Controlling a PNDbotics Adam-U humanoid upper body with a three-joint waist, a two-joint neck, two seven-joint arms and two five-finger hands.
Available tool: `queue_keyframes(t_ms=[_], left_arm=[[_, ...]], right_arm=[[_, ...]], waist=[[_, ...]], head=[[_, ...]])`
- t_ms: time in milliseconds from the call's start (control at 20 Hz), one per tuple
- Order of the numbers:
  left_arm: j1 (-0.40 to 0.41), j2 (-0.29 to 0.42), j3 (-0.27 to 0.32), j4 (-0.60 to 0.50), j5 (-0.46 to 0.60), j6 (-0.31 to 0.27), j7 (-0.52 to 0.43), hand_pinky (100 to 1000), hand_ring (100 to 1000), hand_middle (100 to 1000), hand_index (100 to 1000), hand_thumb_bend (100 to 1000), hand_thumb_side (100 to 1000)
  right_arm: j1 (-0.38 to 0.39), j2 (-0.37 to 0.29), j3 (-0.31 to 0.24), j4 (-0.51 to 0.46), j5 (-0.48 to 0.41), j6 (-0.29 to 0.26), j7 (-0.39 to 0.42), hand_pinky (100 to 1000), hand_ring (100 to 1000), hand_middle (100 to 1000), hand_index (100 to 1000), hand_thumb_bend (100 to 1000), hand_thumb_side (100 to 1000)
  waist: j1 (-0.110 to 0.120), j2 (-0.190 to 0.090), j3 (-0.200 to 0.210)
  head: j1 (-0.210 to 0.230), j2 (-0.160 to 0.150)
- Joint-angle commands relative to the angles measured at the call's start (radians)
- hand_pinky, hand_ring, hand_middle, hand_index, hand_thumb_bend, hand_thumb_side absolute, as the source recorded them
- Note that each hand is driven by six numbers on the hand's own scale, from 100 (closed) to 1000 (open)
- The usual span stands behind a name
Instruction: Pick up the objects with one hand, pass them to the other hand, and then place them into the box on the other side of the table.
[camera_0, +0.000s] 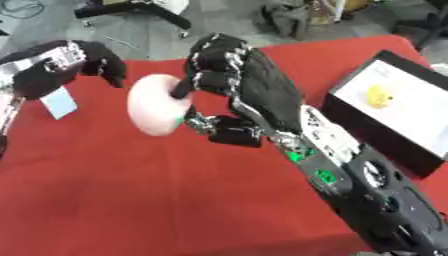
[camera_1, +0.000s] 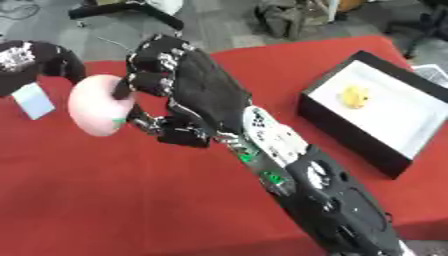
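Red table (camera_0: 131, 200), box (camera_1: 385, 150) at right with a yellow thing (camera_1: 354, 96) inside. Handover step: right hand (camera_0: 232, 75) curled round the pink ball (camera_0: 157, 110), held mid-air. Left hand (camera_0: 83, 62) just beside it, fingers curled, empty. Next, probably: swing ball over box, release.

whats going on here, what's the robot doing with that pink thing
The robot's right hand has its fingers curled around a pale pink round object, held up over the red table. The left hand is close by on the other side of it, fingers curled but not clearly touching it. It looks like a handover between hands. A black box with a white inside sits at the right, with a small yellow object already in it.
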Motion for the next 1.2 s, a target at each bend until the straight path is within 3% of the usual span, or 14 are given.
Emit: queue_keyframes(t_ms=[50, 250, 400, 550, 700, 800, 900, 950, 1100, 1200], left_arm=[[0.017, 0.033, 0.082, 0.039, -0.042, -0.004, 0.072, 701, 610, 593, 699, 172, 910], [0.092, 0.051, 0.163, 0.054, -0.054, -0.013, 0.145, 699, 606, 588, 692, 143, 899], [0.171, 0.063, 0.219, 0.023, -0.059, -0.025, 0.189, 700, 606, 588, 691, 131, 891], [0.236, 0.064, 0.26, -0.023, -0.079, -0.037, 0.225, 701, 607, 589, 693, 121, 878], [0.3, 0.057, 0.308, -0.072, -0.108, -0.033, 0.279, 674, 586, 567, 674, 219, 832], [0.328, 0.051, 0.331, -0.097, -0.127, -0.014, 0.324, 662, 577, 560, 667, 253, 817], [0.343, 0.046, 0.345, -0.118, -0.142, 0.003, 0.359, 655, 572, 553, 661, 287, 802], [0.347, 0.046, 0.35, -0.126, -0.149, 0.01, 0.372, 651, 569, 550, 658, 303, 795], [0.345, 0.049, 0.358, -0.135, -0.17, 0.027, 0.398, 651, 571, 552, 661, 310, 789], [0.337, 0.054, 0.362, -0.131, -0.187, 0.032, 0.408, 654, 574, 555, 664, 316, 784]], right_arm=[[0.0, -0.074, -0.072, -0.037, -0.08, 0.079, -0.016, 633, 562, 401, 270, 100, 100], [0.045, -0.163, -0.169, 0.027, -0.155, 0.192, -0.071, 620, 559, 373, 262, 100, 100], [0.086, -0.239, -0.265, 0.157, -0.204, 0.287, -0.137, 612, 557, 354, 262, 100, 100], [0.1, -0.297, -0.331, 0.307, -0.255, 0.352, -0.18, 608, 563, 340, 265, 100, 100], [0.095, -0.339, -0.395, 0.466, -0.299, 0.403, -0.2, 610, 572, 338, 292, 100, 100], [0.086, -0.358, -0.423, 0.566, -0.319, 0.432, -0.191, 628, 604, 364, 396, 100, 100], [0.077, -0.374, -0.436, 0.654, -0.317, 0.452, -0.135, 665, 670, 437, 565, 100, 101], [0.074, -0.38, -0.437, 0.689, -0.306, 0.453, -0.083, 700, 734, 511, 692, 159, 216], [0.067, -0.403, -0.446, 0.736, -0.218, 0.425, 0.097, 759, 809, 647, 844, 456, 386], [0.067, -0.412, -0.462, 0.724, -0.144, 0.4, 0.199, 785, 836, 705, 905, 625, 411]], waist=[[-0.002, -0.015, -0.001], [-0.006, -0.013, 0.0], [-0.011, -0.013, 0.006], [-0.014, -0.013, 0.013], [-0.015, -0.013, 0.019], [-0.015, -0.013, 0.023], [-0.016, -0.014, 0.026], [-0.016, -0.014, 0.028], [-0.018, -0.015, 0.031], [-0.019, -0.016, 0.03]], head=[[-0.027, -0.003], [-0.096, -0.003], [-0.195, -0.003], [-0.257, -0.003], [-0.288, -0.003], [-0.299, -0.003], [-0.305, -0.003], [-0.305, -0.003], [-0.299, -0.003], [-0.289, -0.003]])
